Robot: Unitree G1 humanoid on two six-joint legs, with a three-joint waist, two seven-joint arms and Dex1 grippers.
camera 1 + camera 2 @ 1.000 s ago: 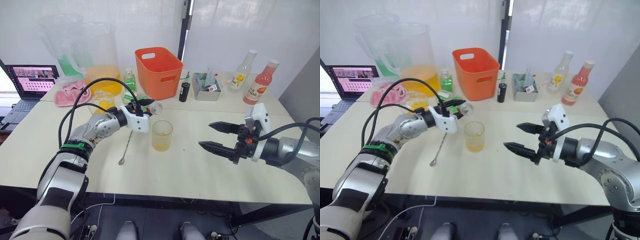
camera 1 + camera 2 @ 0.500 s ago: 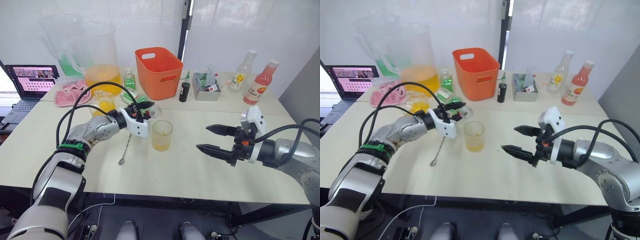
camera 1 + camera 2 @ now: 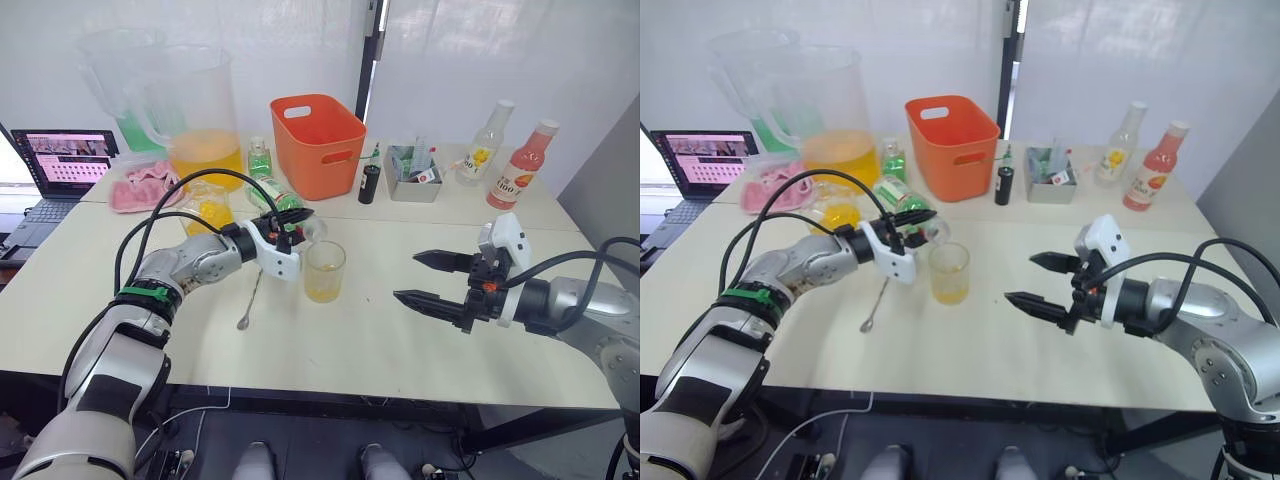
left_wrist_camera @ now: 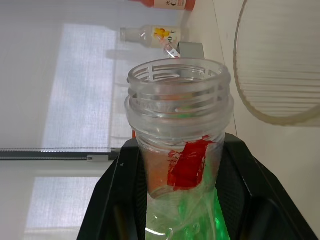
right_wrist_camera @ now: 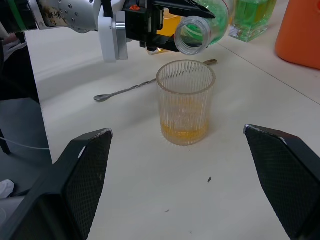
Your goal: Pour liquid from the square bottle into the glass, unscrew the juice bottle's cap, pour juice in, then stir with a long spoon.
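Observation:
My left gripper (image 3: 288,216) is shut on the juice bottle (image 3: 272,194), which is tipped almost flat. Its uncapped mouth (image 5: 192,35) hangs just above the far rim of the glass (image 3: 324,270). A red strip clings to the bare neck (image 4: 177,125); the cap is out of view. The ribbed glass (image 5: 186,102) holds a little yellow-orange liquid at the bottom. No stream shows. The long spoon (image 3: 251,293) lies flat on the table left of the glass. The square bottle (image 3: 208,208) stands behind my left forearm, partly hidden by cables. My right gripper (image 3: 405,276) hovers open to the right of the glass.
At the back stand an orange bin (image 3: 317,143), a large pitcher (image 3: 200,110) with orange liquid, a small green-liquid bottle (image 3: 259,158), a dark little bottle (image 3: 369,183), a grey tray (image 3: 412,165), a yellow-labelled bottle (image 3: 487,142) and a pink bottle (image 3: 522,165). A laptop (image 3: 55,170) sits far left.
My left gripper has carried the juice bottle to the right, bringing its mouth over the glass rim. My right gripper has shifted slightly left and stayed open.

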